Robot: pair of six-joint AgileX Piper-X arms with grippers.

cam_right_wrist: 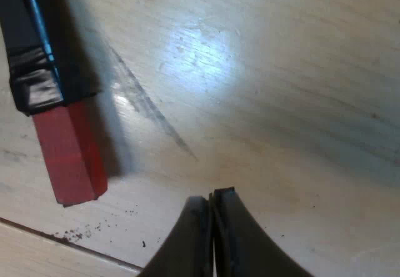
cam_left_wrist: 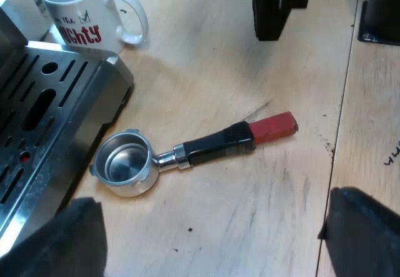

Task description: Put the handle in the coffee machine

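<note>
the holder point(cam_left_wrist: 187, 153) lies flat on the tabletop point(cam_left_wrist: 262, 214), its metal cup just beside the espresso machine point(cam_left_wrist: 50, 102), so it is not yet locked in. the left gripper point(cam_left_wrist: 209, 227) hangs over it with fingers spread wide and empty. the right gripper point(cam_right_wrist: 211, 197) has its fingers pressed together on nothing, near the red end point(cam_right_wrist: 69, 152). those closed fingers could knock the red end and turn the holder. a grasp on the smooth handle may also slip.

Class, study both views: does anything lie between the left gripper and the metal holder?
Nothing visible does. Only bare table lies between the open left gripper and the holder. The mug stands aside, by the machine.
</note>
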